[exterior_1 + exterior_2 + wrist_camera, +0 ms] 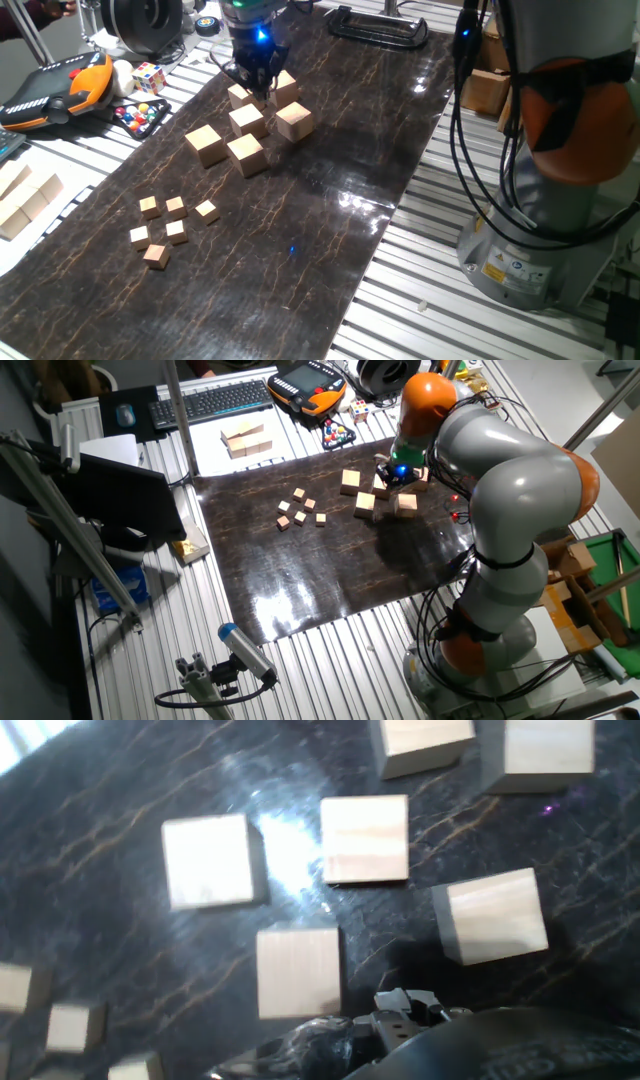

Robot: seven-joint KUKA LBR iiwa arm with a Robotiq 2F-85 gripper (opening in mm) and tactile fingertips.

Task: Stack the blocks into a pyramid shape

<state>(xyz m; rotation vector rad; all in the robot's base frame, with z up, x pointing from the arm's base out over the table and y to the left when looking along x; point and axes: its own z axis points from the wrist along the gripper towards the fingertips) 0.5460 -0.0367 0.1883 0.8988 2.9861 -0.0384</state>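
wooden blocks [246, 152] lie scattered below the gripper [256, 88].

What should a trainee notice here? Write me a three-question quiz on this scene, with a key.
1. True or false: some of the large blocks are already stacked on one another.
2. The gripper hovers over: A) the large blocks, B) the small cubes, C) the puzzle cube.
3. How many large blocks lie on the dark mat?

Key: 1 false, they all sit singly on the mat; 2 A; 3 six.
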